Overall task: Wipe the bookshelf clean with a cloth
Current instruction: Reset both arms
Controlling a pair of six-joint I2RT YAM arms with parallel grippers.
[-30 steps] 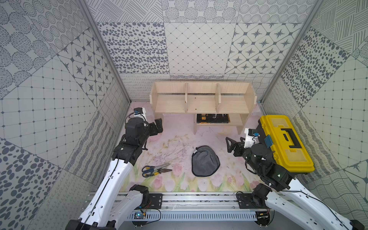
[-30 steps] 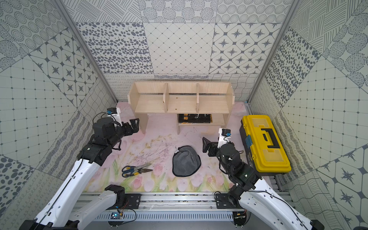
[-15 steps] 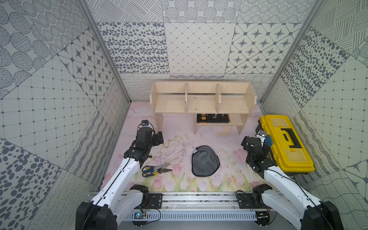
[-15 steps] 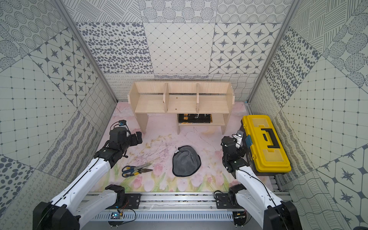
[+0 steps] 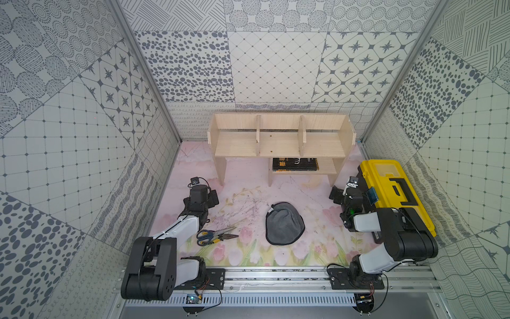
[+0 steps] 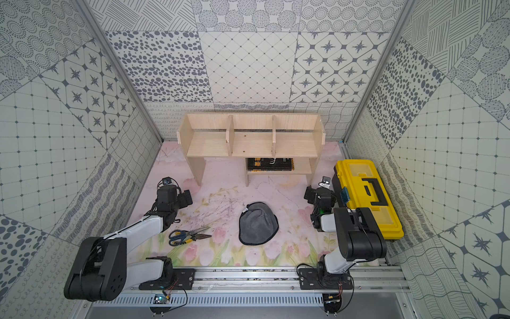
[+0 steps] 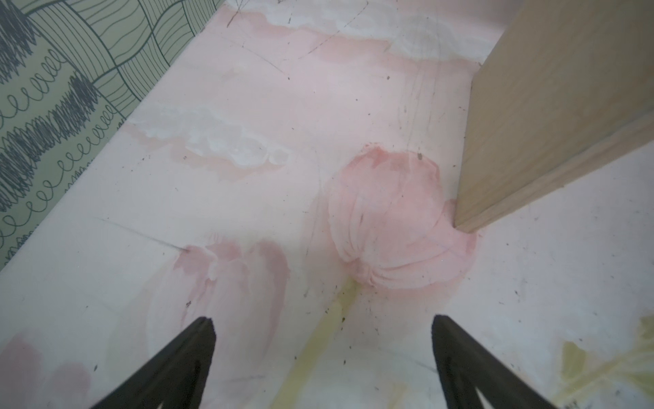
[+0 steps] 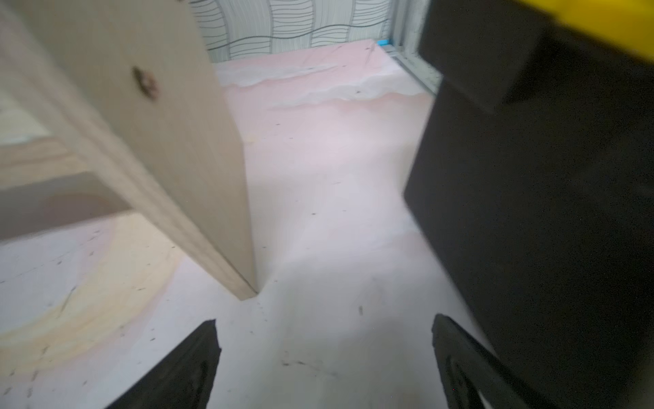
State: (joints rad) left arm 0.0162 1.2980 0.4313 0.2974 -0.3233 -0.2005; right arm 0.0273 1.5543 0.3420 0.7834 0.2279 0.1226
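My left pincer and right pincer both gape empty near the bookshelf legs; the cloth lies bunched on the mat between them. I'd bring one over its raised fold, pinch deep, then lift clear.

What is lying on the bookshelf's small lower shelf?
A flat black item with yellow and white print lies on the lower shelf of the bookshelf. Its rear part is covered by the upper board, and the print is too small to read.
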